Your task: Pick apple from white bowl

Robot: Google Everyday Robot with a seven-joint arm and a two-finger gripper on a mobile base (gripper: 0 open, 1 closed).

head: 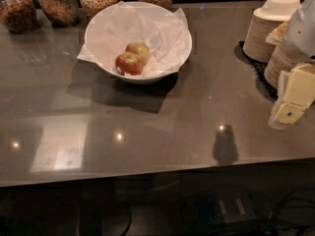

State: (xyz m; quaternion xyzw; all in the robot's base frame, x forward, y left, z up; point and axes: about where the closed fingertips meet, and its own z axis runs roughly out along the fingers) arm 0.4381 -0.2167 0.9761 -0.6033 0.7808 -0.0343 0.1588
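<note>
The white bowl (183,53), lined with crinkled white paper, stands at the back left-centre of the grey countertop. Two apples lie in it. The deep red apple (128,64) is at the front. A paler yellow-green apple (139,50) touches it from behind. My gripper (293,98), with pale yellow parts, hangs at the right edge of the view, above the counter. It is far to the right of the bowl and holds nothing I can see.
Several glass jars (58,4) of grains line the back edge. Stacks of beige paper bowls (266,31) stand on a black mat at the back right, just behind my arm. The counter's front edge (157,173) runs across the lower view.
</note>
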